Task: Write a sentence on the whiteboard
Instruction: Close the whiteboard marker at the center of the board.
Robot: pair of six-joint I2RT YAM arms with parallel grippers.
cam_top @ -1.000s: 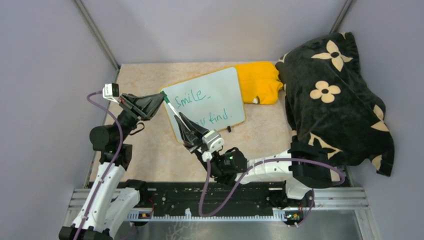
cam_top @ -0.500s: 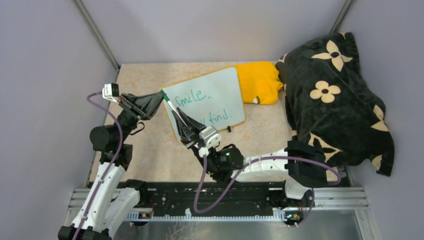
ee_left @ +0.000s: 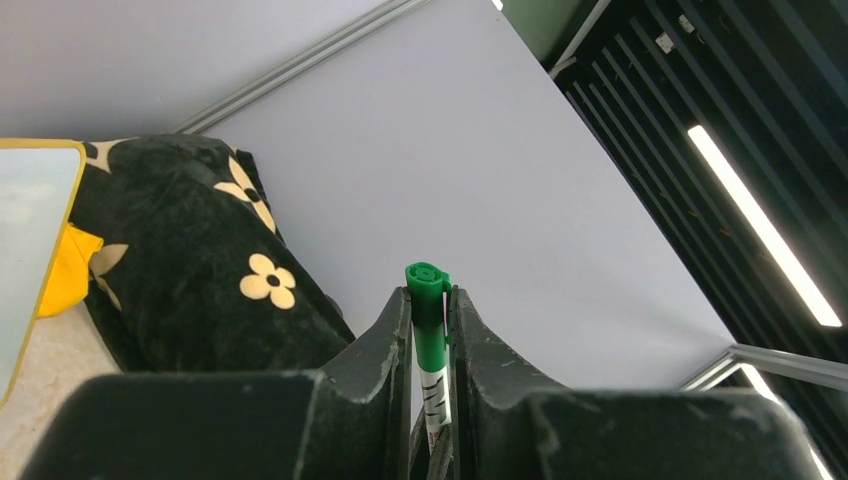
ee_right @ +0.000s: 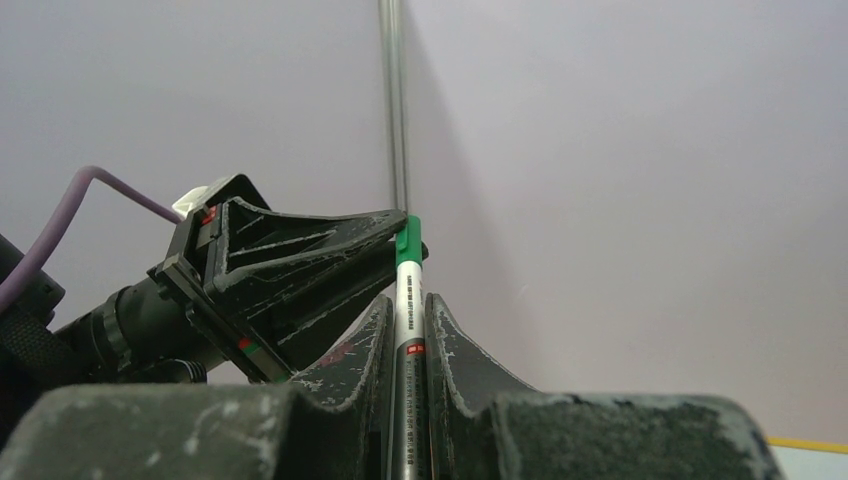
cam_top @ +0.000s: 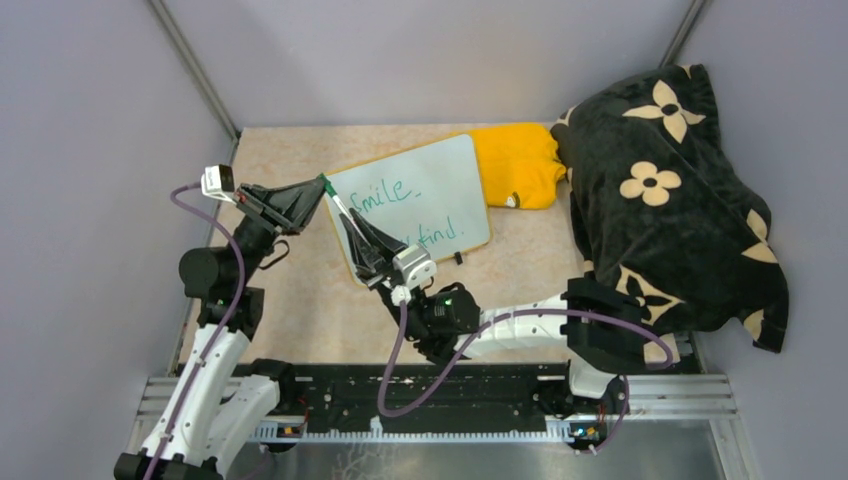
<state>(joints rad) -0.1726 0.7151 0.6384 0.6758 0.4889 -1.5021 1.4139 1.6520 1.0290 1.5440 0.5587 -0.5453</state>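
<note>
The whiteboard point(cam_top: 440, 175) lies flat on the table, its near left corner hidden behind the right gripper. The sentence point(cam_top: 388, 195) is in green: "Smile" above, and below it "find" point(cam_top: 437, 236), with the word before "find" covered. A marker point(cam_top: 338, 205) with a green cap point(ee_left: 428, 295) hangs above the board's left edge, held at both ends. My left gripper point(cam_top: 320, 186) is shut on the cap end. My right gripper point(cam_top: 350, 222) is shut on the white barrel point(ee_right: 408, 310). The cap sits on the marker.
A folded yellow cloth point(cam_top: 520, 160) lies against the board's right end. A large black blanket with cream flowers point(cam_top: 670, 190) fills the right side of the table. Grey walls close in on three sides.
The right gripper has moved up and left with the marker, toward the left gripper. The left gripper has shifted slightly left. Both grips have stayed shut.
</note>
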